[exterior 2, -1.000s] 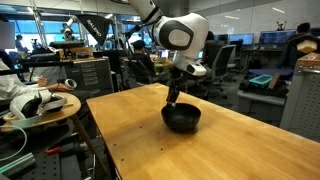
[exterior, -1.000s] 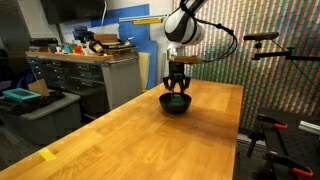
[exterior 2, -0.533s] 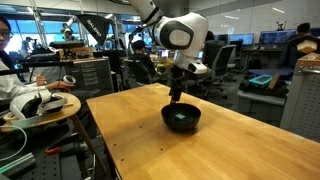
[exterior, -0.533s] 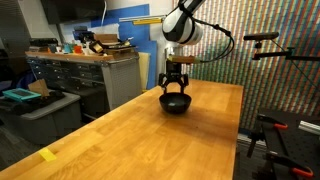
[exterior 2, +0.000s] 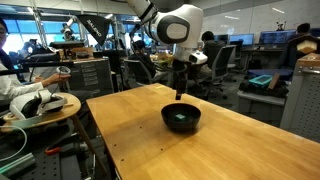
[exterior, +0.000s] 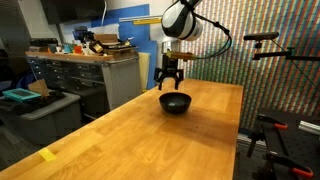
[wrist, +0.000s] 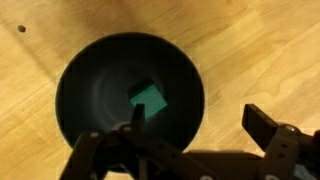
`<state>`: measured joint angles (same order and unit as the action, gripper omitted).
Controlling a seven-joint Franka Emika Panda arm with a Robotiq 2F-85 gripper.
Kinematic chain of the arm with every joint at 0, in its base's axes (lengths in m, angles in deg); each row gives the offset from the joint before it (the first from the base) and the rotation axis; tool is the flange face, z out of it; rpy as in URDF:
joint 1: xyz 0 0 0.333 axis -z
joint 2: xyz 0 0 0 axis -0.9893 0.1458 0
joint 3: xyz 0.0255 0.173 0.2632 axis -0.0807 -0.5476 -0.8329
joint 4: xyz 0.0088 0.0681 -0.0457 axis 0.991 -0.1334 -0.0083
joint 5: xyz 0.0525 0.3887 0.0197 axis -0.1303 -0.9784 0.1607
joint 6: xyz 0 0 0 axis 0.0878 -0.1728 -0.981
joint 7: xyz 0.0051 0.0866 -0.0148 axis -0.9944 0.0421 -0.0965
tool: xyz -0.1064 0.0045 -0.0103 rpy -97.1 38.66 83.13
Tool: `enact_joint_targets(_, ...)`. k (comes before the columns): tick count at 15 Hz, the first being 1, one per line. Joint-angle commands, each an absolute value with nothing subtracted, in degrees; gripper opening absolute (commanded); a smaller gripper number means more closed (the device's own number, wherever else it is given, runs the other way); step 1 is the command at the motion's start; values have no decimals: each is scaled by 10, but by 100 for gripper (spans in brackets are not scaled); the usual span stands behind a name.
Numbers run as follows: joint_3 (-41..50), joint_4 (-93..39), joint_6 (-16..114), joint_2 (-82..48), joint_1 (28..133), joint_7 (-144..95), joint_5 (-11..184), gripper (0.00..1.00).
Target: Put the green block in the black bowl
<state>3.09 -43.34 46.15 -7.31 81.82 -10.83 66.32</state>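
One job seems finished: the green block [wrist: 150,99] is lying inside the black bowl [wrist: 85,75], near its middle, while my gripper [wrist: 197,128] is hovering above the bowl, jaws spread, holding nothing.

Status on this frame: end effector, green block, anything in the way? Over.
End effector open, above black bowl. Green block lying inside bowl, not gripped. Nothing between end effector and bowl. Over.

The block [wrist: 151,99] is green, the bowl [wrist: 88,88] matte black, the table [wrist: 262,48] honey-tan with wood grain.
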Motion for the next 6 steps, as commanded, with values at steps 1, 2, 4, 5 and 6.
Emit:
enact_joint_targets(1,28,-436,464,-81,819,-117,672,100)
enact_joint_targets(2,27,-438,464,-87,819,-119,674,100)
enact_joint_targets(4,27,-439,463,-84,819,-119,674,100)
enact_joint_targets(5,28,-439,464,-81,819,-119,674,100)
enact_joint_targets(6,28,-439,464,-79,819,-119,674,100)
